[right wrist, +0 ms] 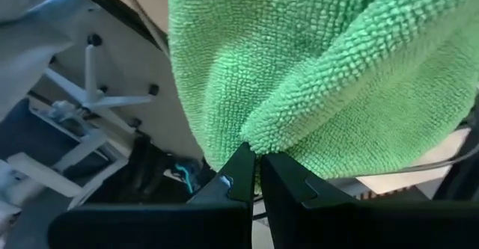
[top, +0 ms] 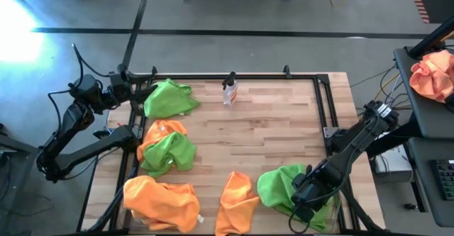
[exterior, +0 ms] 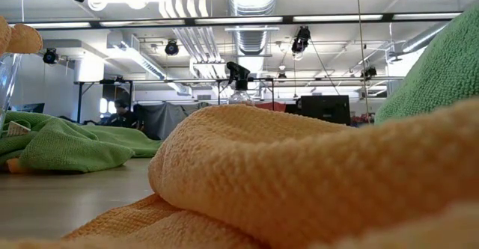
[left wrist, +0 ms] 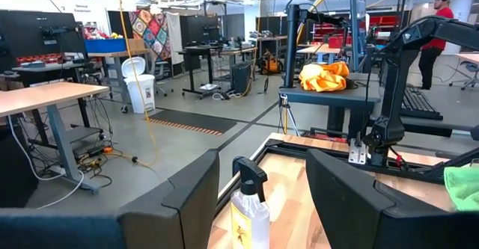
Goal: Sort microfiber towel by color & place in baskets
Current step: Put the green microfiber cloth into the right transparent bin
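Fingers of the right gripper (right wrist: 254,176) are pinching a fold of a green towel (right wrist: 314,77); in the right wrist view their tips are meeting on the fabric, with the cloth bunched just beyond them. From above, we are seeing this gripper (top: 309,192) at the near right corner of the surface (top: 269,122), on top of that green towel (top: 278,185). A clear basket seems to be sitting under the towel at that corner, but we cannot tell its outline for sure.

We are reading the left arm as waiting: its gripper (top: 136,88) is hanging at the far left edge, fingers (left wrist: 196,197) partly open with nothing between them, looking toward a spray bottle (left wrist: 249,211).

Other towels are lying loose: a green one (top: 169,98) far left, a green one (top: 170,151) over an orange one (top: 163,131) at mid left, an orange one (top: 162,202) near left, and another orange one (top: 237,202) near centre. The low view's foreground is filled by orange cloth (exterior: 299,182).

We are judging the step in hand to be dealing with one green towel at the right corner, either settling it in or just gripping it; which, we cannot say. If it is placed, the next move calls for parting the fingers and lifting clear without dragging cloth. The left-side greens are still waiting to be sorted.
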You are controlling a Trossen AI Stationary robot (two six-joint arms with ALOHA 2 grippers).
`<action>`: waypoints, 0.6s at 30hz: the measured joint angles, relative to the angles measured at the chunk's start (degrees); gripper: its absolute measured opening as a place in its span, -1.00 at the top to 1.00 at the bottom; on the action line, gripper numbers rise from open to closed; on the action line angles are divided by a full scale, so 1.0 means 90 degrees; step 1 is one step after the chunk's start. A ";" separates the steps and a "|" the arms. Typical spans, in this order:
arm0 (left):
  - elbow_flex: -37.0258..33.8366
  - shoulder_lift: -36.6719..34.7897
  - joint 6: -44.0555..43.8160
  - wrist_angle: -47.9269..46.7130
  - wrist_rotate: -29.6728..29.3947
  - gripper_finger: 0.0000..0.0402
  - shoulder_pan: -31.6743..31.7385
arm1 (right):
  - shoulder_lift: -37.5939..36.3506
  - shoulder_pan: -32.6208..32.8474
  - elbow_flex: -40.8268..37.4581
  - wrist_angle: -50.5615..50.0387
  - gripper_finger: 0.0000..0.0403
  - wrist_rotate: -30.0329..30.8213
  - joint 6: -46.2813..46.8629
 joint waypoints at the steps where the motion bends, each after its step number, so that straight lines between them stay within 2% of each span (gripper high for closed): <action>1: 0.0000 0.0000 0.0000 0.0000 0.0002 0.08 -0.0002 | 0.0000 -0.0002 0.0000 -0.0050 0.94 0.0000 0.0002; 13: -0.0002 -0.0002 0.0000 -0.0200 0.0002 0.08 -0.0001 | -0.0049 -0.0016 0.0000 -0.0220 0.94 0.0041 -0.0151; 18: -0.0002 0.0000 0.0000 -0.0216 0.0002 0.08 -0.0002 | -0.0049 -0.0104 -0.0010 -0.0257 0.94 0.0291 -0.0390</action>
